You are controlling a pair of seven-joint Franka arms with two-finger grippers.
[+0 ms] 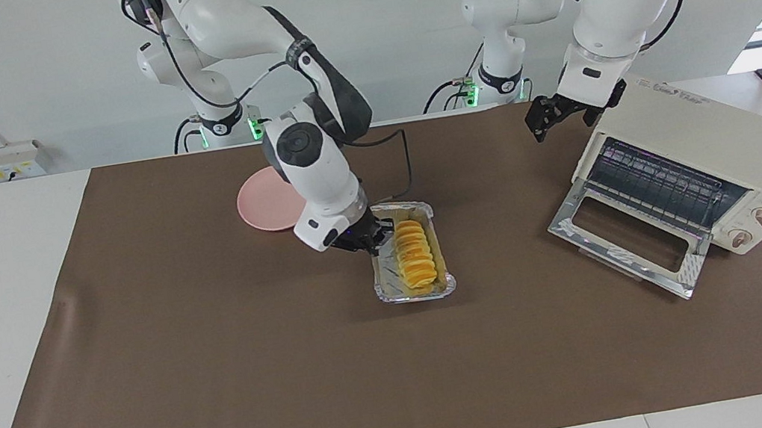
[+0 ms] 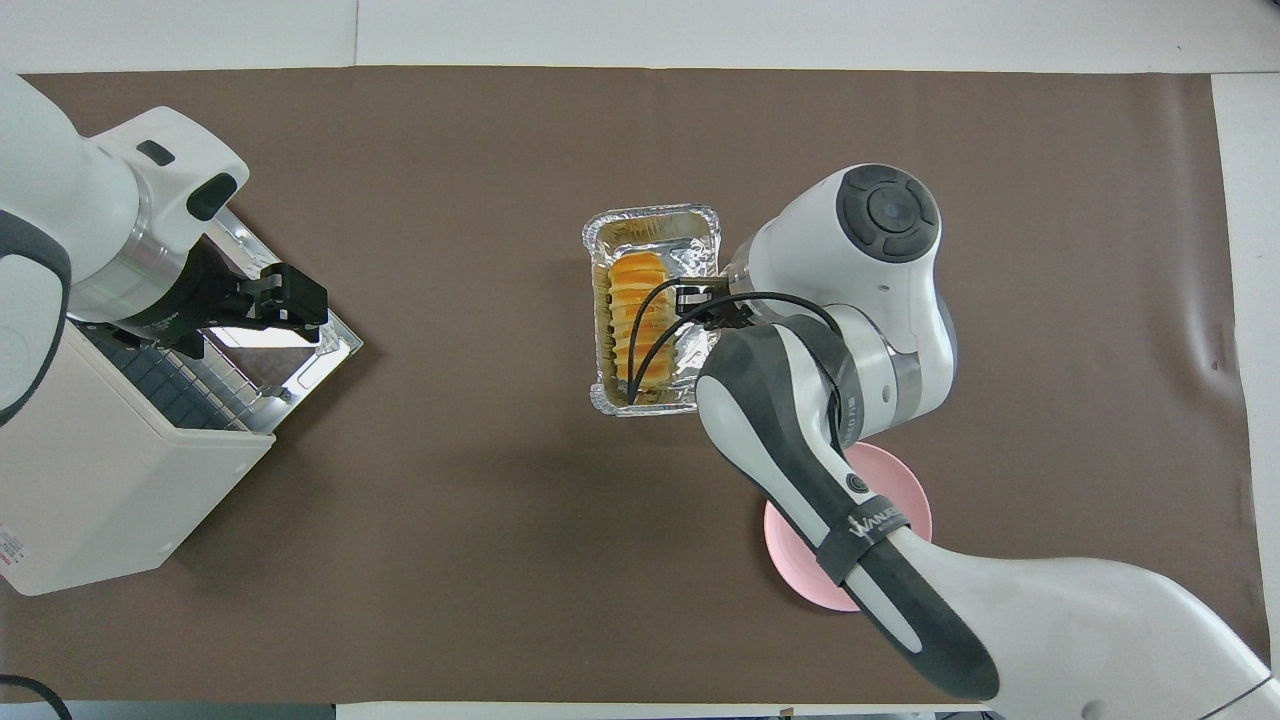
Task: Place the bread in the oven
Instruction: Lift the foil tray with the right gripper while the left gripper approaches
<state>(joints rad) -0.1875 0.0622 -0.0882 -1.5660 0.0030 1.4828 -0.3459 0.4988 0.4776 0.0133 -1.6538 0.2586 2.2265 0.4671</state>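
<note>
The bread [image 1: 413, 254] [image 2: 635, 320], a ridged golden-yellow loaf, lies lengthwise in a crinkled foil tray [image 1: 415, 293] [image 2: 650, 222] over the middle of the brown mat. My right gripper [image 1: 373, 239] [image 2: 700, 305] is shut on the tray's long rim, on the side toward the right arm's end. The cream-white oven [image 1: 710, 142] [image 2: 100, 490] stands at the left arm's end with its glass door [image 1: 626, 238] [image 2: 300, 360] folded down and the wire rack showing. My left gripper [image 1: 551, 117] [image 2: 290, 300] hangs open and empty by the oven's upper corner, over the door's edge.
A round pink plate [image 1: 262, 201] [image 2: 900, 490] lies on the mat nearer to the robots than the tray, partly covered by the right arm. The mat [image 1: 226, 388] spreads bare between the tray and the oven door.
</note>
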